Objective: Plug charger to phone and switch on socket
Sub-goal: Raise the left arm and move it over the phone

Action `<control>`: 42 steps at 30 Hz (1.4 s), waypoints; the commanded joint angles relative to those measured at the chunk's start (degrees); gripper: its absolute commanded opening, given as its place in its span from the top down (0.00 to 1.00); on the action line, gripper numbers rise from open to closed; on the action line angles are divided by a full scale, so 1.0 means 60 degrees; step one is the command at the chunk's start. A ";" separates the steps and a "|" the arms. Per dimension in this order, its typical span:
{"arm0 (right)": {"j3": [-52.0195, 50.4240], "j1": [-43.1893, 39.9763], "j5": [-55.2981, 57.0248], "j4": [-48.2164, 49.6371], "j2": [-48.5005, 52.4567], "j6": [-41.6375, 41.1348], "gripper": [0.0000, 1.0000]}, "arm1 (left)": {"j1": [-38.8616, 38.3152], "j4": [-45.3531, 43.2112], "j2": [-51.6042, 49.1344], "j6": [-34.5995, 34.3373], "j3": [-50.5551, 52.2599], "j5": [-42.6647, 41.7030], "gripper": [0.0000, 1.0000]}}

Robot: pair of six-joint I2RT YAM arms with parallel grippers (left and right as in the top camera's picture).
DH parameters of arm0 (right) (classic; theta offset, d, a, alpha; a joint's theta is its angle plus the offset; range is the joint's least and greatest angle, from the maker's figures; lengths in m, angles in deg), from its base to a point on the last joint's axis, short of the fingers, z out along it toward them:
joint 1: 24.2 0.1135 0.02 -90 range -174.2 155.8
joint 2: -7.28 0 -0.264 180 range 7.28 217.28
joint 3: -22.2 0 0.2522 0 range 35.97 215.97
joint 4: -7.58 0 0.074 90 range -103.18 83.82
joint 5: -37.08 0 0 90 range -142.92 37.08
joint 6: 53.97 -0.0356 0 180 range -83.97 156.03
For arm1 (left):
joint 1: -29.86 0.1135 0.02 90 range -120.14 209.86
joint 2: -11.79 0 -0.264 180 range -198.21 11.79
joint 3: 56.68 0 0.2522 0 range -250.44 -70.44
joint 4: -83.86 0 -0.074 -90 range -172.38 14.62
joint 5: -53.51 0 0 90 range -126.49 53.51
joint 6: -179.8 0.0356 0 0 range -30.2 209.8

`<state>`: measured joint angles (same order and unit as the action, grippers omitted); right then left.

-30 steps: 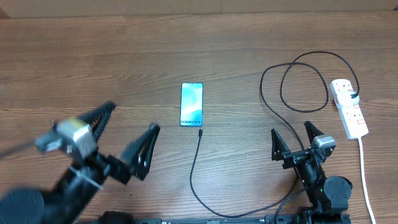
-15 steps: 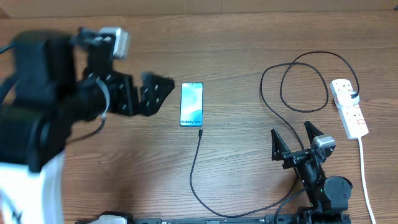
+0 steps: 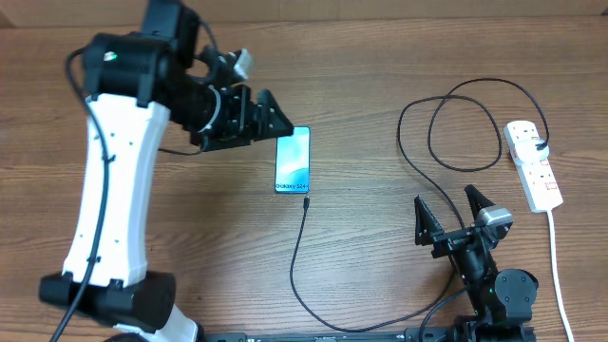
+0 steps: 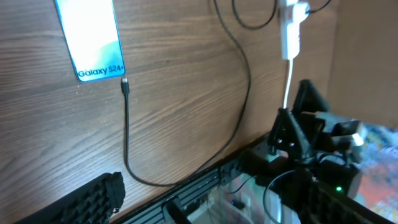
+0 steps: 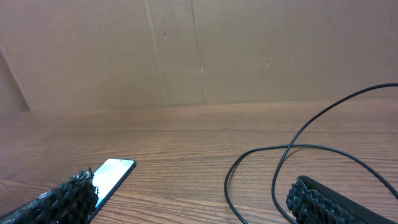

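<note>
1. The slim smartphone with the light blue-teal screen [image 3: 293, 160] lies flat in the middle of the brown wood-grain desk [image 3: 380, 66]. Its "Galaxy" end faces the robot, so that end meets the cable.
2. The thin black charger cable [image 3: 295, 256] ends in a small plug tip [image 3: 305, 203] just short of that end (apparently not inserted). It looks lined up for a short push.
3. The left gripper [image 3: 269, 119] hovers at the phone's far-left corner, jaws wide and empty, probably to steady the phone.
4. The right gripper [image 3: 445, 201], spread wide and empty, sits between the cable and the white power strip with red switches [image 3: 534, 176], within reach of both.
</note>
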<state>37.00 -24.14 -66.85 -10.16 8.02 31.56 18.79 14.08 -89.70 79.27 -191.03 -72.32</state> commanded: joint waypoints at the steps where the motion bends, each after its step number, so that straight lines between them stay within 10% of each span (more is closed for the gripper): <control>1: -0.0095 0.0036 0.0095 0.0051 -0.0087 0.0004 0.00 | -0.0477 0.0055 -0.0390 -0.0138 -0.0120 0.0637 0.12; 18: -0.0095 0.0036 0.0095 0.0051 -0.0087 0.0007 0.00 | -0.2659 -0.0656 -0.1960 -0.3646 -0.0102 0.6116 0.00; 42: -0.0095 0.0036 0.0095 0.0051 -0.0087 0.0007 0.00 | -0.2670 -0.1479 -0.5085 -0.3526 -0.0106 0.7140 0.00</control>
<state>37.00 -24.16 -66.83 -10.16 8.02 31.52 2.09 5.69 -119.10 58.40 -191.03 -32.61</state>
